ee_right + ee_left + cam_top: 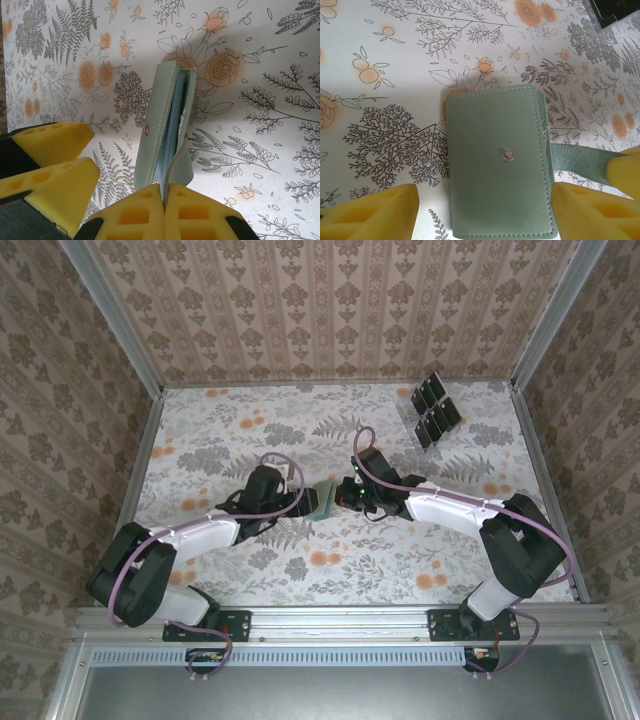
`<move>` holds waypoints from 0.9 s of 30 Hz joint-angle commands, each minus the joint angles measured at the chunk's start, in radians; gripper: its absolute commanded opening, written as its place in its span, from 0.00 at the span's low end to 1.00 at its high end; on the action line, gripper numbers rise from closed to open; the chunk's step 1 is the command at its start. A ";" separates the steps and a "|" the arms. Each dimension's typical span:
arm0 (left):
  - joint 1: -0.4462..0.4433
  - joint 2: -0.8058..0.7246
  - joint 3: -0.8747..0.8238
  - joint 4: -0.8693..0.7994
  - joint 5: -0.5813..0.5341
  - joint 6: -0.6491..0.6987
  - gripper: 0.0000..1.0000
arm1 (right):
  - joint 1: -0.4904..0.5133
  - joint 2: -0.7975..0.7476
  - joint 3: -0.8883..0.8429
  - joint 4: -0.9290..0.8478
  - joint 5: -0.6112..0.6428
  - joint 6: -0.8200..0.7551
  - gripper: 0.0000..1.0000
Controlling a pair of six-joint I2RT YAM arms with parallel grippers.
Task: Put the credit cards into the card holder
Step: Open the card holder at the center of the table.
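Note:
The card holder (325, 502) is a pale green stitched wallet with a small silver snap (507, 155). My right gripper holds it above the floral table between both arms. My left gripper (485, 212) is open, with its yellow fingers (375, 212) on either side of the card holder (497, 160) and a gap on the left side. My right gripper (163, 200) is shut on the card holder's flap (182, 167), which is pulled away from the body (160, 125). The credit cards (432, 408), small and black, stand at the back right, far from both grippers.
The black cards stand in a clear tiered rack (415, 418) near the back right corner. Patterned walls with metal frame rails (140, 455) enclose the table on three sides. The left gripper's yellow fingers (50, 165) show at the left of the right wrist view.

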State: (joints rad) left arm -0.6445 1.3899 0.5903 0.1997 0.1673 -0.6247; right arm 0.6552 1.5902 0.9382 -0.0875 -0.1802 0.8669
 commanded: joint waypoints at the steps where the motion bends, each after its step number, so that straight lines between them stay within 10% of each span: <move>1: -0.015 -0.006 0.036 -0.023 -0.020 0.033 0.72 | 0.003 -0.013 0.028 -0.021 0.007 -0.003 0.00; 27: -0.051 0.074 0.065 0.033 -0.014 0.039 0.74 | 0.007 -0.042 0.034 -0.007 -0.014 0.025 0.00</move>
State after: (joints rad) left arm -0.6872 1.4487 0.6292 0.2131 0.1574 -0.6079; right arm 0.6571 1.5753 0.9493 -0.0898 -0.1844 0.8761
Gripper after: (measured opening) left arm 0.739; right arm 0.043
